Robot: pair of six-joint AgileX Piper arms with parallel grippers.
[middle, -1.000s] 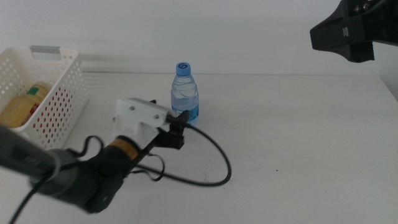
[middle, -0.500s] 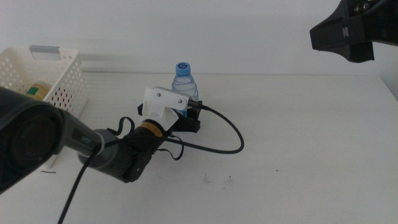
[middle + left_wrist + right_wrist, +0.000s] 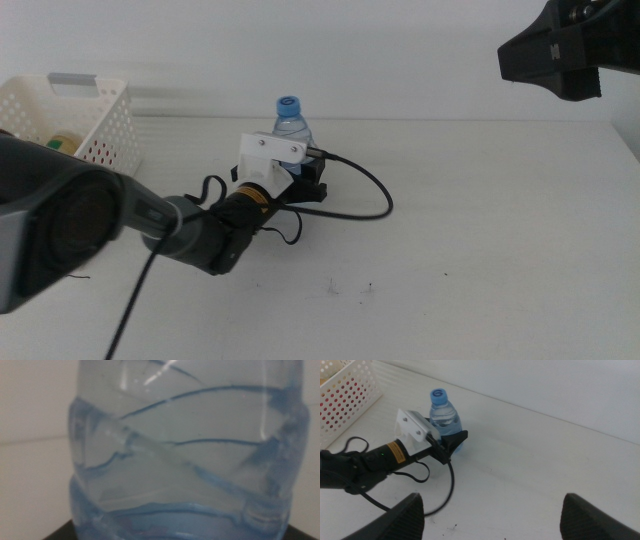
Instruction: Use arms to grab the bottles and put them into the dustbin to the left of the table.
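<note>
Plain pale wall (image 3: 400, 50) behind the far edge of the white worktop (image 3: 480, 230), meeting it in a straight horizontal seam. Blank and off-white above that seam, evenly and softly lit. Faint grey streak low on the wall toward its left end. Tiny dark specks near the worktop's front.

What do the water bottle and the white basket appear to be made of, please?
The water bottle looks like thin clear plastic: see-through, glossy, with moulded ridges up close, and an opaque blue plastic cap. The basket seems to be rigid white moulded plastic with a matte finish, going by its even rows of punched holes.
</note>
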